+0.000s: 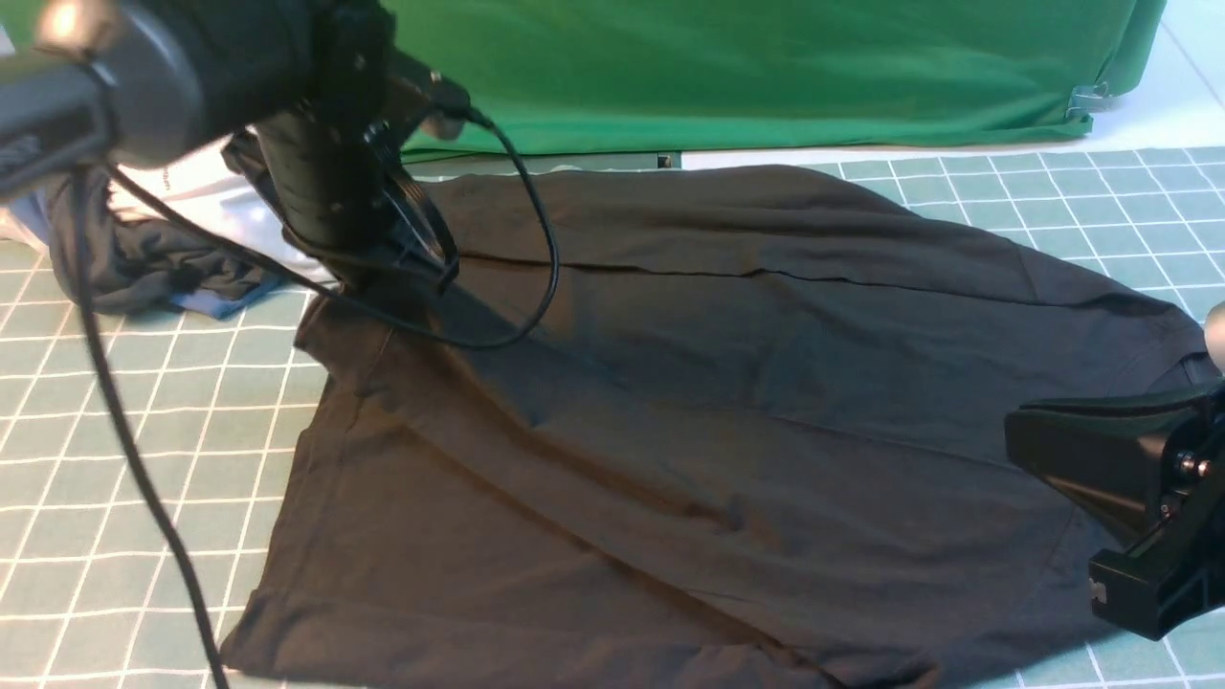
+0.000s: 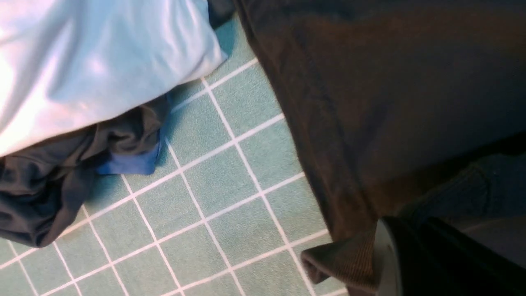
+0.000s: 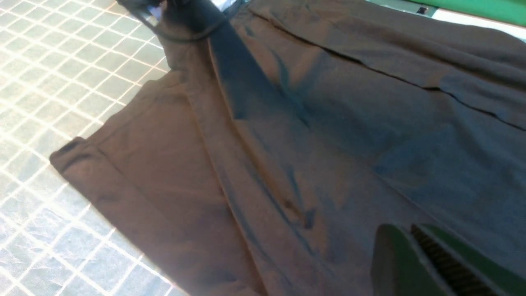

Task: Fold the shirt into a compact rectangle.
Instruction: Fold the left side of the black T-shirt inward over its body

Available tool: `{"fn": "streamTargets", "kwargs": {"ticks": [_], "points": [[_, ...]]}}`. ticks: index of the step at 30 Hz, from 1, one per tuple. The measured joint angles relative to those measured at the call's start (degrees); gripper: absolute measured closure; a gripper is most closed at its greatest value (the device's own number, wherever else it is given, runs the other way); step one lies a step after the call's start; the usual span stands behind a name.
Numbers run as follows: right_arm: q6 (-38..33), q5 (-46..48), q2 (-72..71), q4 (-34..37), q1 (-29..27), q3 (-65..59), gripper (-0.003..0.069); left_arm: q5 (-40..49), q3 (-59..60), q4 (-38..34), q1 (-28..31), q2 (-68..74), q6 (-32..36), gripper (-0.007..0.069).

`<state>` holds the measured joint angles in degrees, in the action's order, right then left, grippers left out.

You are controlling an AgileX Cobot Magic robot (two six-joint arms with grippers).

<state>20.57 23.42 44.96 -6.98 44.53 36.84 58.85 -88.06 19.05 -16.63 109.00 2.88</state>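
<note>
Black shirt (image 1: 727,402); left hand (image 1: 413,271) tips hidden; right hand (image 3: 417,255) cropped.

My left arm (image 1: 316,172) is a thick black cylinder dotted with small screws, and a black cable (image 1: 541,258) loops off it. My right hand (image 3: 404,232) has dark wedge-shaped fingers (image 3: 390,263), one ribbed pad (image 3: 446,261) and silvery screws (image 1: 1190,467) at its base.

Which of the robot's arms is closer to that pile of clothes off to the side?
Left. The left gripper sits at the corner of the shirt, right beside the heap of clothes. The right gripper is at the shirt's opposite edge, far from the heap.
</note>
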Motion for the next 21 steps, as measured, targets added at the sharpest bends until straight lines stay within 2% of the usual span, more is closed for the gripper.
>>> {"fn": "streamTargets", "kwargs": {"ticks": [6,11,14,15,17,18,19,21], "points": [[0.17,7.23,0.00,0.00,0.00,0.00,0.0599,-2.43,-0.07,2.12,0.00,2.13,-0.11,0.0586],[0.31,15.05,0.05,0.00,0.00,0.21,0.0559,-4.78,-0.07,5.12,0.00,2.26,-2.88,0.0482],[0.24,20.98,1.38,0.00,0.00,2.54,0.0445,-4.57,-0.07,10.01,0.00,2.26,-4.57,0.0356],[0.10,21.63,1.84,0.00,0.00,3.07,0.0414,-4.46,-0.07,10.55,0.00,2.26,-4.64,0.0342],[-1.53,25.67,4.59,0.12,0.00,5.22,0.0280,-2.72,-0.14,12.98,0.00,2.26,-5.23,0.0267],[-2.55,26.83,5.50,0.33,0.00,5.71,0.0246,-2.01,-0.16,13.44,0.00,2.26,-5.39,0.0246],[-4.58,28.15,7.89,1.15,0.00,6.64,0.0177,-0.74,-0.26,13.74,0.00,2.26,-6.14,0.0223],[-7.76,28.29,11.02,2.50,0.00,7.25,0.0118,1.23,-0.27,13.56,0.00,2.26,-8.67,0.0211]]}}
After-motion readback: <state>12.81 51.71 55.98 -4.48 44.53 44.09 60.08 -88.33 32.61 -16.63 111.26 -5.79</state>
